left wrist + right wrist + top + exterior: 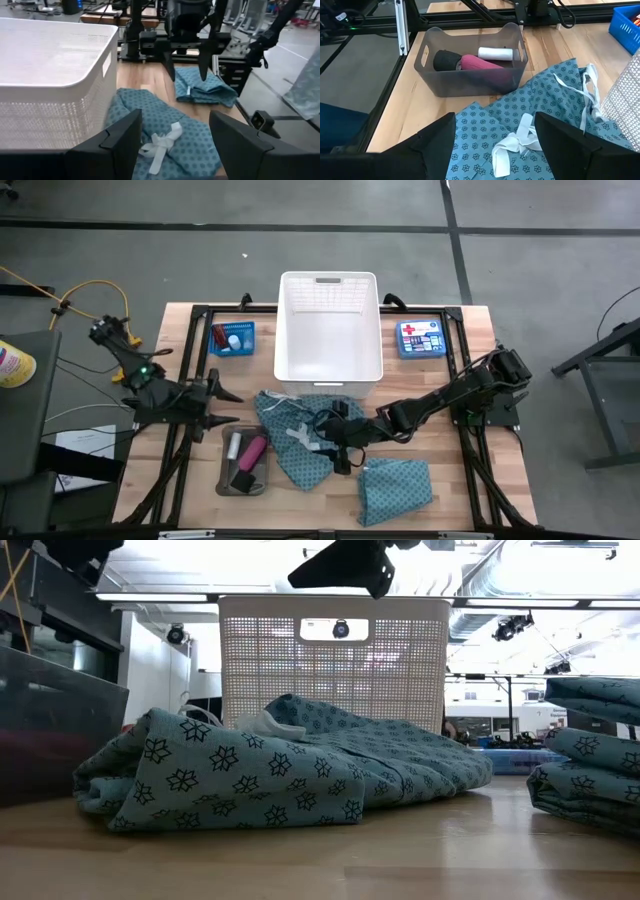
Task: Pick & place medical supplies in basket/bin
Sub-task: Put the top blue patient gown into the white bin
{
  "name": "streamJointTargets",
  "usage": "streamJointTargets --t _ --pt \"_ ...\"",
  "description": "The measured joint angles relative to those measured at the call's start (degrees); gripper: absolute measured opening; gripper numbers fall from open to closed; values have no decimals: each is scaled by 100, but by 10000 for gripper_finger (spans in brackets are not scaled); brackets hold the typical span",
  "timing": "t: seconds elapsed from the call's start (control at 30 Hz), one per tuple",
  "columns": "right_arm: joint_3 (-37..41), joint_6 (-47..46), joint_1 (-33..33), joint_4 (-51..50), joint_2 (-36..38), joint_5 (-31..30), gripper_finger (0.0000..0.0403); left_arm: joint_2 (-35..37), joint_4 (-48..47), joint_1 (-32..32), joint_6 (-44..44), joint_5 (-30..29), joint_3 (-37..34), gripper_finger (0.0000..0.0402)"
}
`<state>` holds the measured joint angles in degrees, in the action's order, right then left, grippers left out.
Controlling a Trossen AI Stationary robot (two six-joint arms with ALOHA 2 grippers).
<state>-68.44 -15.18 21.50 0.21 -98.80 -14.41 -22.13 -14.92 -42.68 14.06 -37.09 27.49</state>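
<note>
table [470, 480] – pale smooth wood | basket [329, 370] – white slotted plastic | cloths [300, 435] – soft teal fabric

1. Even, bright indoor light from overhead; ceiling fixtures glare white in the low view.
2. Shadows under the teal cloth [280, 765] are soft and short.
3. The right gripper's fingers [435, 145] are blurred by closeness; the grey tray [470, 62] beyond them is sharp.
4. The white basket [50, 75] beside the left gripper's fingers [117, 145] is nearly washed out.
</note>
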Motion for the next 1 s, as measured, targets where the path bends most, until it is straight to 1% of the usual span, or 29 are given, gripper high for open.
streamJointTargets --t 0.07,0.2,0.47,0.67,0.77,0.87,1.0 --pt "-1 0 13 0 0 0 259 62 -71 -146 75 -109 0 224" --pt "-1 32 62 0 0 -2 259 104 -74 -340 52 -128 0 224" --pt "-1 59 177 0 0 -2 259 103 1 -404 37 -167 0 224" --pt "-1 658 479 -9 0 -4 259 103 108 -402 35 -166 0 224" --pt "-1 803 692 -196 0 -51 259 103 126 -402 35 -166 0 224" --pt "0 942 898 -516 0 -302 259 103 125 -402 35 -163 0 224" --pt "-1 1293 1089 -594 0 -705 259 103 125 -402 33 -163 0 224"
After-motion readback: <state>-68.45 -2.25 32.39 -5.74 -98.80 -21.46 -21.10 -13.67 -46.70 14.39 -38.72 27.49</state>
